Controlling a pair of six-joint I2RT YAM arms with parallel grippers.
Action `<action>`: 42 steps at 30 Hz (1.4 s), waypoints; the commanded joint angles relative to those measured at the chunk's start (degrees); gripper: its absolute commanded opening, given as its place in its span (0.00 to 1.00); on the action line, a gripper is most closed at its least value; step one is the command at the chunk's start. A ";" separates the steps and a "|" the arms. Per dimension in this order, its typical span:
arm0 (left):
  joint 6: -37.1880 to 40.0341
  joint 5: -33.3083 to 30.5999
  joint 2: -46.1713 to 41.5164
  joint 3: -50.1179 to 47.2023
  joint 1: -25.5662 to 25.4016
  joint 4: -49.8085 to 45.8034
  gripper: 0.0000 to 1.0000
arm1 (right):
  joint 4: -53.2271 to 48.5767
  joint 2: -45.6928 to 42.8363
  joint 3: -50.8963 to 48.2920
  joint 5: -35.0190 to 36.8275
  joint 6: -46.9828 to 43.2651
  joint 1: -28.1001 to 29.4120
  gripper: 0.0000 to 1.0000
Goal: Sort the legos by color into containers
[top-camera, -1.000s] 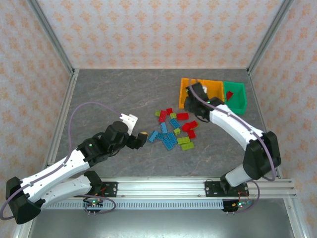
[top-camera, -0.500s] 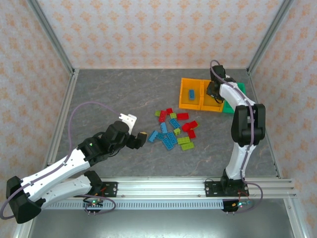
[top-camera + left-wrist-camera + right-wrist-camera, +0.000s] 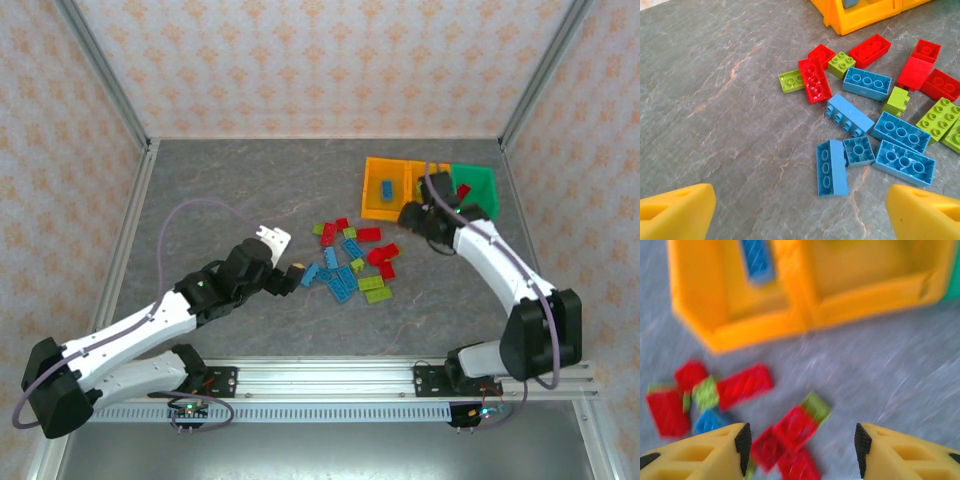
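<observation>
The legos (image 3: 350, 260) lie in a loose pile of blue, red and lime green bricks mid-table. The containers stand at the back right: two orange bins (image 3: 372, 205) (image 3: 438, 172) and a green one (image 3: 482, 180). A blue brick (image 3: 386, 188) lies in the left orange bin, a red brick (image 3: 463, 190) in the green bin. My left gripper (image 3: 292, 272) is open at the pile's left edge, and a blue brick (image 3: 831, 167) lies on its side just ahead of its fingertips (image 3: 677, 212). My right gripper (image 3: 802, 447) hangs open and empty over red bricks (image 3: 795, 427), in front of the orange bins (image 3: 760, 325).
Metal frame rails and patterned walls enclose the grey stone-look table (image 3: 230, 190). Bare table stretches to the left and back of the pile. The left arm's purple cable (image 3: 175, 225) loops over the table on the left.
The right arm has swung from the bins back toward the pile's right side, and its jaws have opened. The left gripper has crept right, closer to the blue bricks.
</observation>
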 commanded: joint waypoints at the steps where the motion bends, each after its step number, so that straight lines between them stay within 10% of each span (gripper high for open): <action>1: 5.28 3.43 2.25 -3.50 1.22 9.50 0.89 | -4.68 0.67 -2.63 -2.83 3.95 6.52 0.60; 23: 5.90 2.63 0.57 -9.16 1.36 12.64 0.89 | -2.50 19.26 5.53 5.65 27.06 14.48 0.77; 42: 5.90 3.24 -0.71 -9.91 1.18 13.22 0.89 | -1.98 16.99 3.37 10.59 28.70 14.90 0.35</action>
